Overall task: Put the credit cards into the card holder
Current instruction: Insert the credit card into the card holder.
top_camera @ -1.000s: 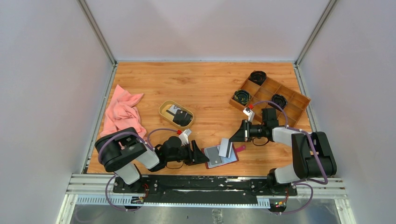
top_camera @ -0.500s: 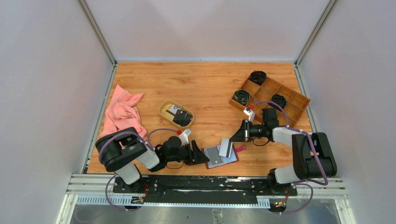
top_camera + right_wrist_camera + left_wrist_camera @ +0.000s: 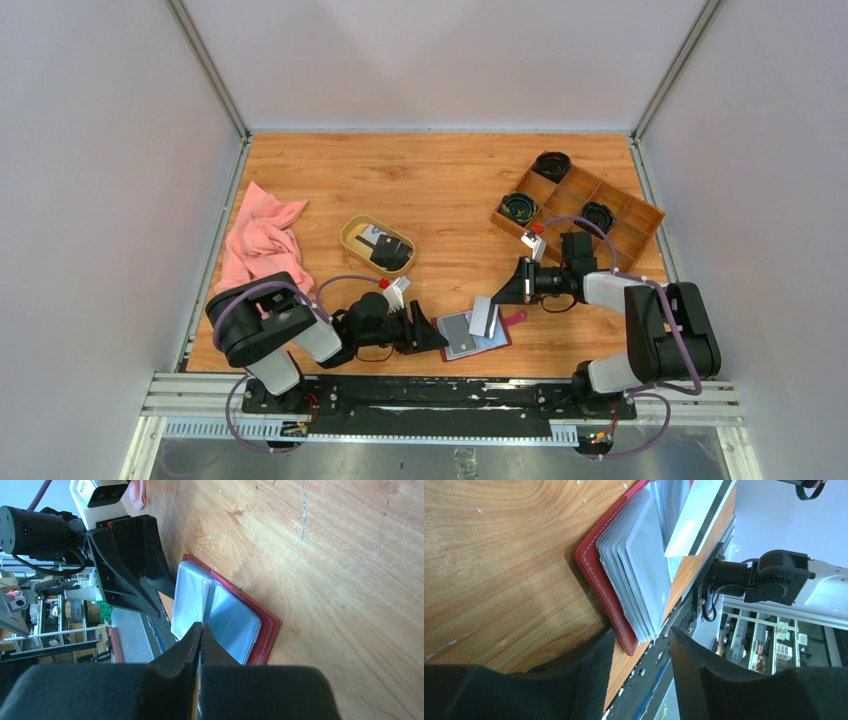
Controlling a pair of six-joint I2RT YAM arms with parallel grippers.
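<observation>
In its own wrist view the right gripper (image 3: pixel 201 627) hides nearly all of the thin pale grey card (image 3: pixel 483 318) it pinches. The left wrist view's top edge cuts off the dark red leather card holder (image 3: pixel 600 596).

1. Card holder (image 3: pixel 460 338): dark red, pale stitching along the rim; pockets inside grey with a see-through sheen.
2. Credit card (image 3: pixel 484 316) at my right gripper (image 3: pixel 497 297): pale grey-white, dark band along one edge.
3. My right gripper and my left gripper (image 3: pixel 432 332): both plain black.
4. Table (image 3: pixel 440 190): orange-brown, wood grain.
5. Oval dish (image 3: pixel 349 232): tan; in it a black card (image 3: pixel 392 255) and a whitish card (image 3: pixel 372 238).
6. Cloth (image 3: pixel 258 240): plain pink.
7. Tray (image 3: pixel 640 215): brown wood; coils (image 3: pixel 551 164) in it black.
</observation>
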